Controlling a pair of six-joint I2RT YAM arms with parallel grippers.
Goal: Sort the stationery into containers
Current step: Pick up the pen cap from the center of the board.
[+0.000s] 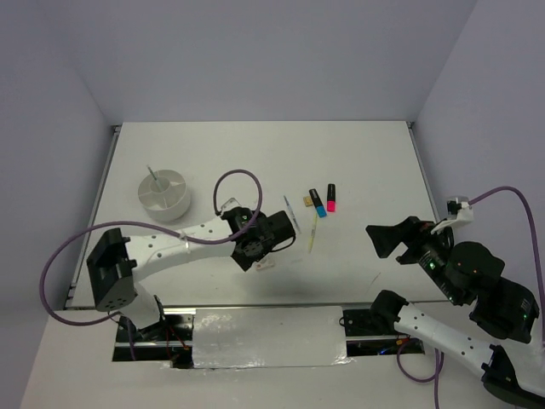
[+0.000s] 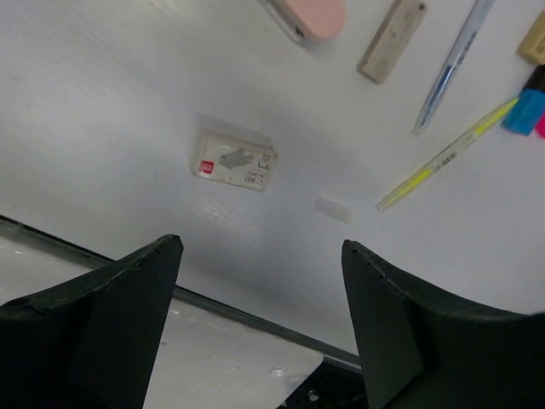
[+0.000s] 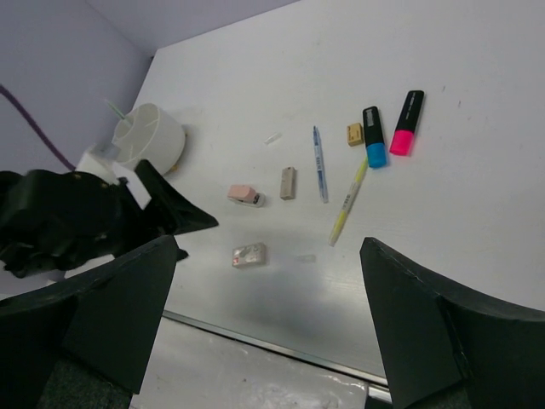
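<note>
The sorting is only just getting under way. The tub [image 3: 157,141] is sitting at the far left of the table [image 3: 477,51], and one thin pen [image 3: 114,108] is standing in it. One of the back compartments is holding it.

Everything else is lying loose, well apart from the tub: a pink stapler [image 3: 243,195], a tan eraser [image 3: 288,182], a blue pen [image 3: 319,164], a yellow pen [image 3: 347,201], a tan block [image 3: 355,134], a blue highlighter [image 3: 373,136] and a pink highlighter [image 3: 407,122]. So nearly the whole job is waiting.

The left gripper [image 2: 261,247] is hovering near a small box [image 2: 234,162], fingers spread wide and gripping nothing. The right gripper [image 3: 268,247] is hanging off to the right, likewise gaping and empty.
</note>
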